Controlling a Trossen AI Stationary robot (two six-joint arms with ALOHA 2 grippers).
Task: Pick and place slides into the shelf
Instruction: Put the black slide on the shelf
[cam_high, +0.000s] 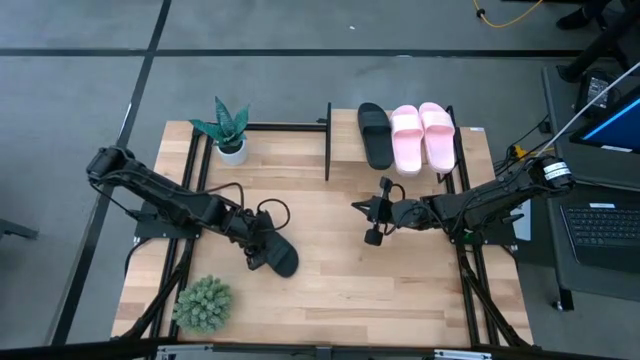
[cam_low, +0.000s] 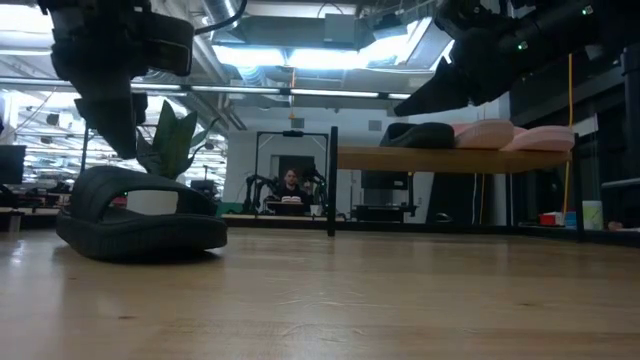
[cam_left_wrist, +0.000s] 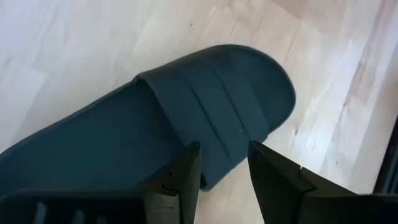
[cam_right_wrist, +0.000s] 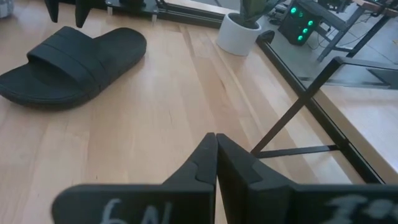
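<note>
One black slide (cam_high: 280, 256) lies sole-down on the tabletop left of centre, also in the low view (cam_low: 140, 215) and the right wrist view (cam_right_wrist: 68, 59). My left gripper (cam_left_wrist: 224, 171) is open just above its strap (cam_left_wrist: 217, 106), one finger to each side of the strap's edge, apart from it. My right gripper (cam_right_wrist: 216, 140) is shut and holds nothing; it hovers over bare wood (cam_high: 357, 207) in front of the shelf (cam_high: 345, 150). On the shelf lie the other black slide (cam_high: 375, 135) and the two pink slides (cam_high: 422, 135), soles down, side by side.
A potted plant (cam_high: 230, 130) stands at the far left beside the shelf's black post (cam_high: 328, 140). A round green plant (cam_high: 203, 303) sits at the near left corner. Bare tabletop (cam_high: 400, 280) stretches between the arms and toward the near edge. A person (cam_low: 291, 185) sits far behind.
</note>
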